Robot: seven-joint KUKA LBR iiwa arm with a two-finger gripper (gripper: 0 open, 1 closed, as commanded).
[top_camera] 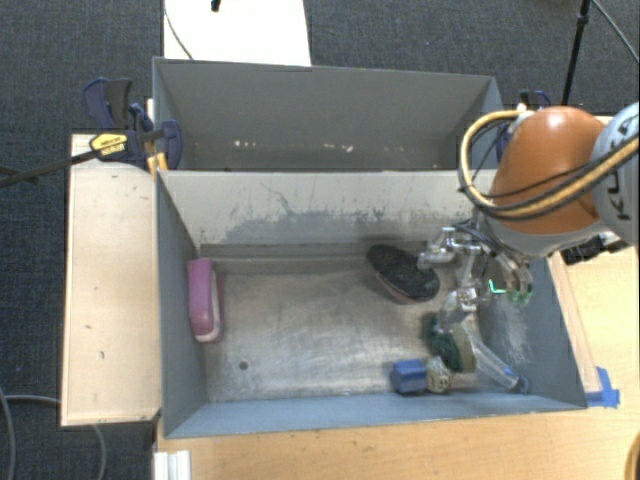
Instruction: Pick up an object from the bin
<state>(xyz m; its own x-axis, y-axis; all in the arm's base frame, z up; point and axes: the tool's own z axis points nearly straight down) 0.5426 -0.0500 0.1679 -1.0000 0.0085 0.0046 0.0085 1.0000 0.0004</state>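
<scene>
Well, from where I stand the gripper [458, 313] hangs low in the bin's [320, 208] right front part, directly over a small dark green lump [446, 346], and seems to touch its top. Whether the gripper is released or clenched I cannot tell, since the metal parts blur into the dark thing beneath.

My judgement is that the green lump is the one to pick. To do it well, the arm should come straight down, centred on the lump, and close across its narrow side, then lift vertically before travelling anywhere.

The crowding is the trouble. A small blue block [408, 375] lies just beside the lump toward the front wall, with a little beige piece [438, 377] touching it. A clear tube-like thing [497, 368] slants away on the lump's right. A sloppy closing could catch one of these too, or push the lump against them so it tips out of the grip. The front wall is near, so there is little room to sweep.

A black oval thing [402, 272], perhaps a brush, rests near the back wall just left of the gripper, close enough to be brushed on the way up. A pink oblong [203, 298] lies well apart by the left wall, no hindrance.
</scene>
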